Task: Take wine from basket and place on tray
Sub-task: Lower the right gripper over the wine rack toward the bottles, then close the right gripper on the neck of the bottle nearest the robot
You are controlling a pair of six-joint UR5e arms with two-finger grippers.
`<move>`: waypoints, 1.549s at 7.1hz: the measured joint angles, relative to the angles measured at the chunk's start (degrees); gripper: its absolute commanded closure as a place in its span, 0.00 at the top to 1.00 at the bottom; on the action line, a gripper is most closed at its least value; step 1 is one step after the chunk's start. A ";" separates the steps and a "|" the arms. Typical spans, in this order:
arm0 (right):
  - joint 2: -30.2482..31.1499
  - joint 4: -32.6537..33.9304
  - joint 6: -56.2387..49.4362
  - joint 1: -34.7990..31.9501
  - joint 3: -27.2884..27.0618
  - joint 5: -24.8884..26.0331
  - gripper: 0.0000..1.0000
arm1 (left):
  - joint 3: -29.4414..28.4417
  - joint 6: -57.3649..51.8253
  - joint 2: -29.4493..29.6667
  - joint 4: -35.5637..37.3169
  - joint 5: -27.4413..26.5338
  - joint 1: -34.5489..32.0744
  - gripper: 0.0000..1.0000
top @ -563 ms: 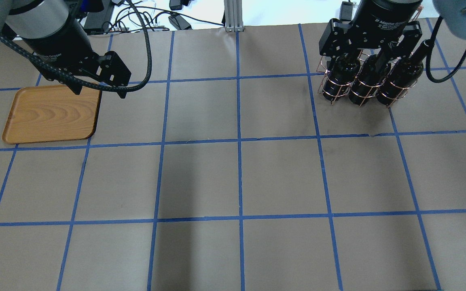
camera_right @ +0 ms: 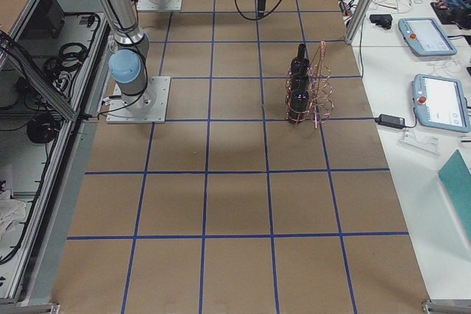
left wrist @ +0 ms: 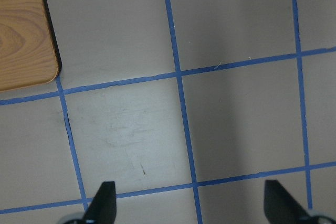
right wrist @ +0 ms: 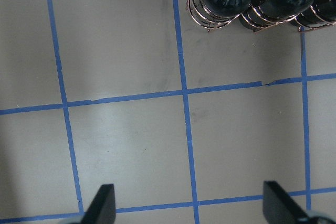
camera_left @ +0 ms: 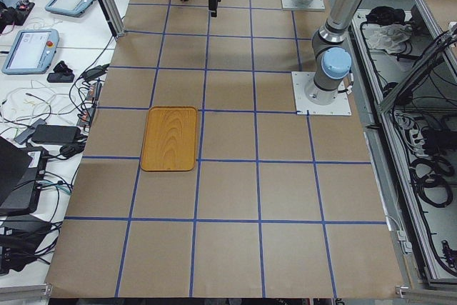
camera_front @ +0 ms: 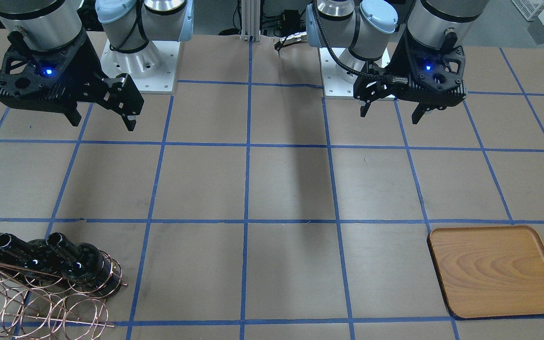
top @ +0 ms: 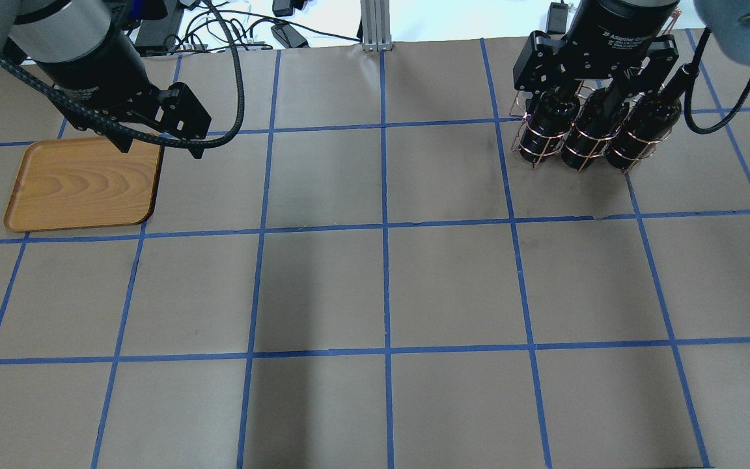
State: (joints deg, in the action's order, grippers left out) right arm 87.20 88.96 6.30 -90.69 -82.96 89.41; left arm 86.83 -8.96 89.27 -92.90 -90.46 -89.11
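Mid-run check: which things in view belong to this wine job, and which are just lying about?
Belong to the job:
- wine bottles, three, in the basket
- tray, bare
- right gripper and left gripper, both open

Just lying about:
- teach pendants
- cables on the side bench
- aluminium post

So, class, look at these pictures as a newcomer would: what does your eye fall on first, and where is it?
Three glossy black wine bottles stand in a copper wire basket at the far right of the overhead view. Opposite, at the far left, lies an empty wooden tray. The left gripper and right gripper hang open above the blue-taped table, holding nothing.
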 measured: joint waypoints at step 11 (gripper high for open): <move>-3.97 11.27 -18.15 11.29 -0.09 0.67 0.89 | 0.00 0.00 -0.06 0.00 -0.07 0.01 1.00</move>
State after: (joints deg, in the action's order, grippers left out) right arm 83.23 100.23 -11.86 -79.40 -83.05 90.08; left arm 86.84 -8.97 89.21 -92.90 -90.53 -89.10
